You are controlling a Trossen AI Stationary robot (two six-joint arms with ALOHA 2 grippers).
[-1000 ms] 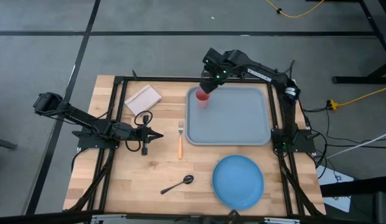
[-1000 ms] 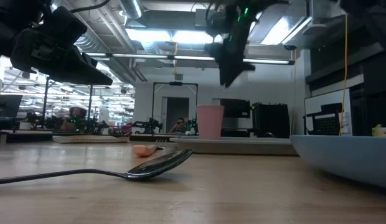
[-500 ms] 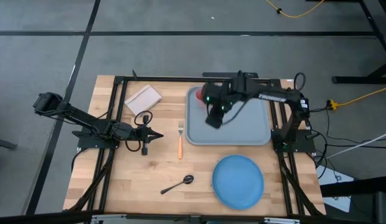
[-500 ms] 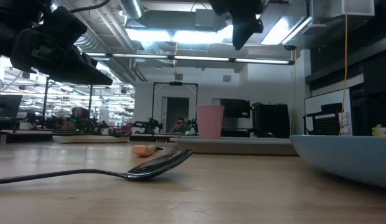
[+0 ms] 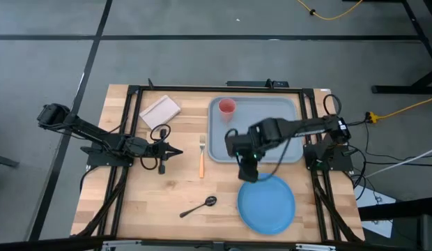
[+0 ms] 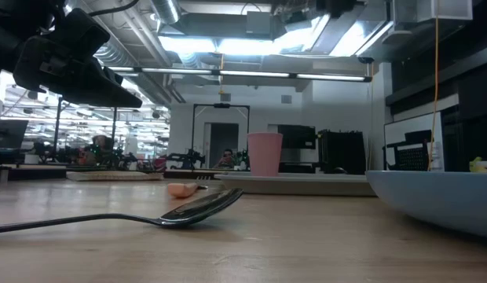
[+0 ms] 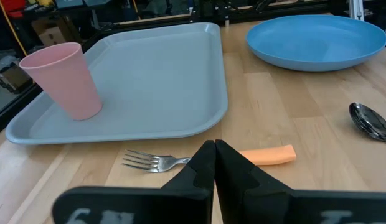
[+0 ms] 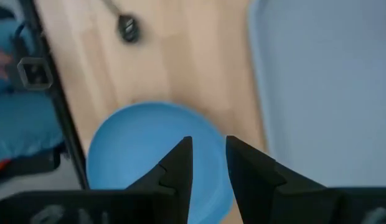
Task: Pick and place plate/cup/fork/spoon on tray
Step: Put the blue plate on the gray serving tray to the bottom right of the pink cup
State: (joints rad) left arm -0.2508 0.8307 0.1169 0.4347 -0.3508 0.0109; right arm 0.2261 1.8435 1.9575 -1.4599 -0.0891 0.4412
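Note:
The pink-red cup point(image 5: 227, 107) stands upright in the far left corner of the grey-blue tray point(image 5: 272, 143); it also shows in the left wrist view point(image 7: 62, 81). The blue plate point(image 5: 266, 203) lies on the table near the tray's near edge. The orange-handled fork point(image 5: 201, 156) lies left of the tray. The dark spoon point(image 5: 199, 206) lies left of the plate. My right gripper point(image 5: 248, 176) is open and empty above the plate's far rim point(image 8: 149, 124). My left gripper point(image 5: 175, 151) is shut and empty, left of the fork.
A small pale flat rectangle point(image 5: 160, 111) lies at the far left of the table. A black frame point(image 5: 132, 125) runs along the table's edges. Bare wood lies between the fork, the spoon and the plate.
My right gripper has gone from beside the cup at the tray's far left corner toward the table's near edge, across the tray, and now hangs over the plate's far rim. The cup stays upright on the tray.

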